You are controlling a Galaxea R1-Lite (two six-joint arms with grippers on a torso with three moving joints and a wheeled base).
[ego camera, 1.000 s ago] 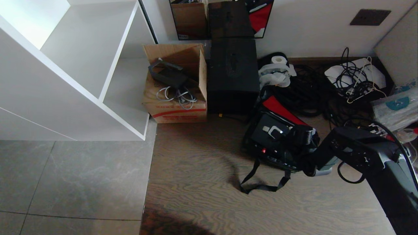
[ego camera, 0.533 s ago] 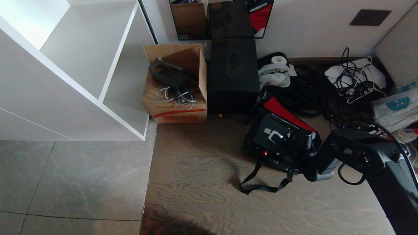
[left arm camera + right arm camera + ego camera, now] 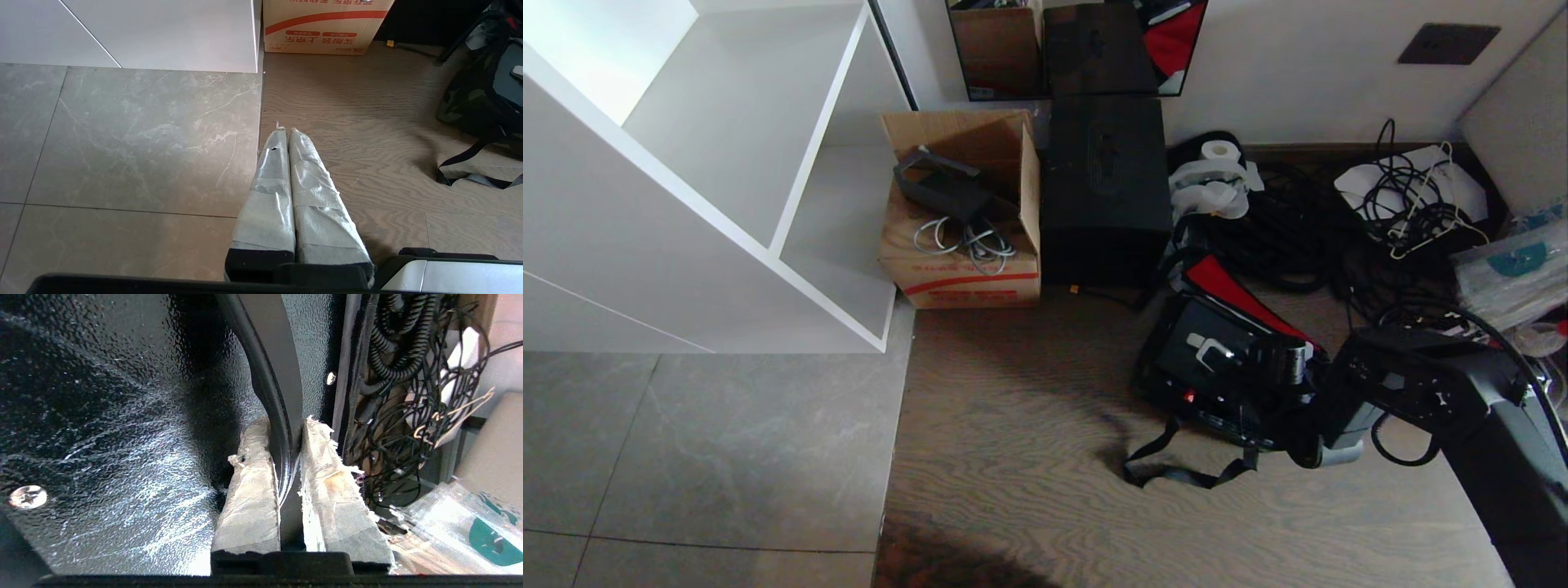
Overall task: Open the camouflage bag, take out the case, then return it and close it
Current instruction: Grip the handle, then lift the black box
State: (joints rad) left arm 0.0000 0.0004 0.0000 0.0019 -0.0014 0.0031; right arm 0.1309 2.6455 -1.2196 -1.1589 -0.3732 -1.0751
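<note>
The camouflage bag (image 3: 1176,359) lies open on the floor, red lining up, with the case (image 3: 1205,347) inside it — directly ahead of the right claw (image 3: 286,445), which is clenched on the case's handle (image 3: 271,375). The handle's long axis runs straight away from the claw. The left claw (image 3: 288,134), fingers pressed together on nothing, hangs well off.
</note>
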